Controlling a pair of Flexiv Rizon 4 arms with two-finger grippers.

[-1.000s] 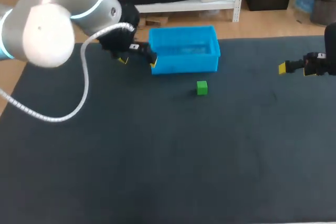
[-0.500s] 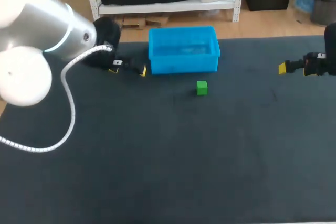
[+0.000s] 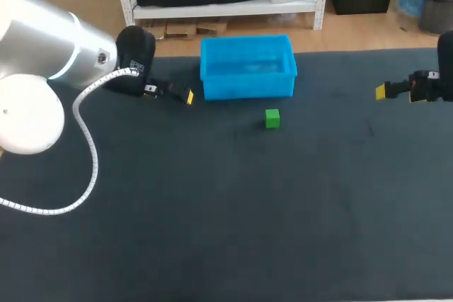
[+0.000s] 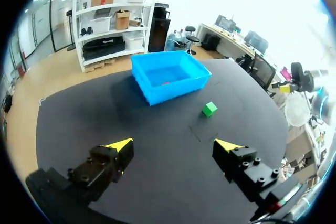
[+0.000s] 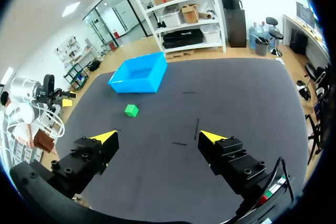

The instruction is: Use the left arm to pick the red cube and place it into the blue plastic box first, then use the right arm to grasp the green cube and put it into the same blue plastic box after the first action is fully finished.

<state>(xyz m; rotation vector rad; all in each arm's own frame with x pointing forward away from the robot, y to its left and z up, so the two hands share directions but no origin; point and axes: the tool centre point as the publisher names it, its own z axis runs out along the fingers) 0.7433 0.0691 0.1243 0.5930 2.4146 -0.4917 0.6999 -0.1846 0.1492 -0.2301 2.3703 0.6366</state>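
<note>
Dark table mat [image 3: 212, 210], blue plastic box [image 3: 248, 87] near its far edge, red cube [image 4: 165, 83] inside, green cube [image 3: 272, 118] just in front, left gripper [image 4: 176, 144] spread wide and empty beside the box, right gripper [image 5: 157, 136] spread wide, well apart.

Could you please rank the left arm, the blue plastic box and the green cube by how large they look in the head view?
1. left arm, largest, though it is nearest the camera, which inflates it.
2. blue plastic box.
3. green cube, clearly smallest.
</note>
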